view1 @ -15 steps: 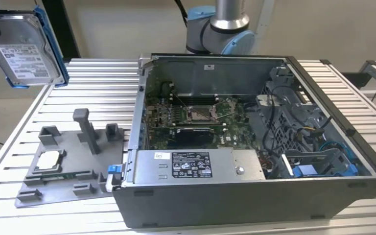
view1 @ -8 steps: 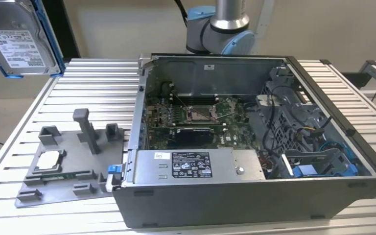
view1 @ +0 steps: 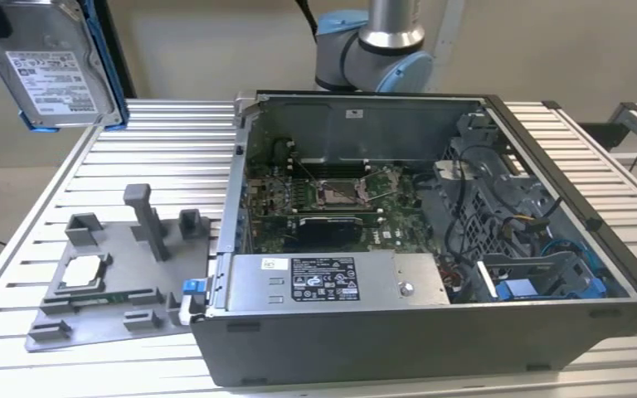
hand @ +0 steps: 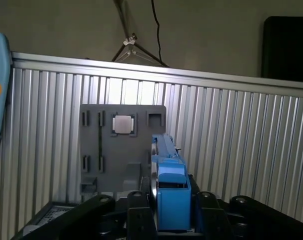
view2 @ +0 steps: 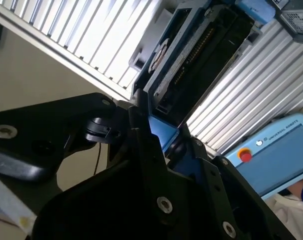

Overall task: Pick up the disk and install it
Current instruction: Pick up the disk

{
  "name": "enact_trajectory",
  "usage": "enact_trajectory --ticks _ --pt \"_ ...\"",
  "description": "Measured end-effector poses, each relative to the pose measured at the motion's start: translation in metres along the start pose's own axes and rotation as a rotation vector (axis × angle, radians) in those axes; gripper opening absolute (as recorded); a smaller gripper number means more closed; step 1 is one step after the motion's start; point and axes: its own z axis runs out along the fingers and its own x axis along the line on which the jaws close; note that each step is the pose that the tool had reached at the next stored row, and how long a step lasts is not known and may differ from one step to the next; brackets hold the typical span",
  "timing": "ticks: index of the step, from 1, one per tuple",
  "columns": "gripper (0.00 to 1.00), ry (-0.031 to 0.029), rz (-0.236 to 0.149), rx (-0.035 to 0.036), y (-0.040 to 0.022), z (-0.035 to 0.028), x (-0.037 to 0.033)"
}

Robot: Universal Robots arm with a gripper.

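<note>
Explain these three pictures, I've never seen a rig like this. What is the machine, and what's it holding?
One robot arm rises behind an open computer case on a slatted metal table. The exterior view looks on from off the arm; both wrist views ride on the arm, looking past its end effector. Beside the case lies a grey holder plate with a small square chip. The end effector is clamped on the disk, a silver drive in a blue frame, held up off the table.

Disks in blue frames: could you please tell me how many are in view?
1. The disk is held in the gripper, up at the exterior view's upper left, away from the open computer case. Another could be hidden inside the case.
</note>
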Motion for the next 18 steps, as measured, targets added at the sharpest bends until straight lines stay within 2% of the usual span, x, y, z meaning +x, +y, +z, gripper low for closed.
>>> enact_trajectory --ticks 18 --pt "0.0 -0.0004 0.0 -0.0036 -0.0815 -0.0003 0.0067"
